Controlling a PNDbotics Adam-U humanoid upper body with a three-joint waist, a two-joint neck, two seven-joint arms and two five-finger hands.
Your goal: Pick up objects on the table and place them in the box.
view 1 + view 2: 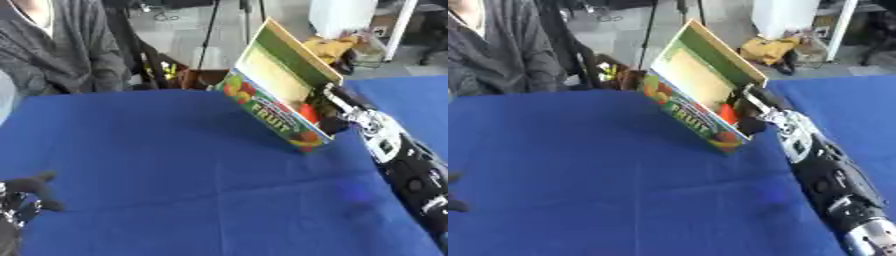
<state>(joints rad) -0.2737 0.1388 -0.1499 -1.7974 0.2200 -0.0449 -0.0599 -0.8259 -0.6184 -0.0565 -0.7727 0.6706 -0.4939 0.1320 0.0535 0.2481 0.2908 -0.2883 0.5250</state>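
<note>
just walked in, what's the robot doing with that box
The robot's right hand is reaching into the fruit-printed box, which stands tilted on the blue table. Something red shows inside by the hand; whether it is held is unclear. The left hand hovers idle at the lower left.

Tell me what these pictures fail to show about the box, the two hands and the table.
- Box contents: both views, tilted wall hides the bottom.
- Right hand: fingers inside the box, so any grasp is hidden.
- Red thing: blurred, unidentifiable.
- Left hand: cut off by the left eye view's lower left edge.
- Blue table: its near part falls below the bottom edge.
</note>
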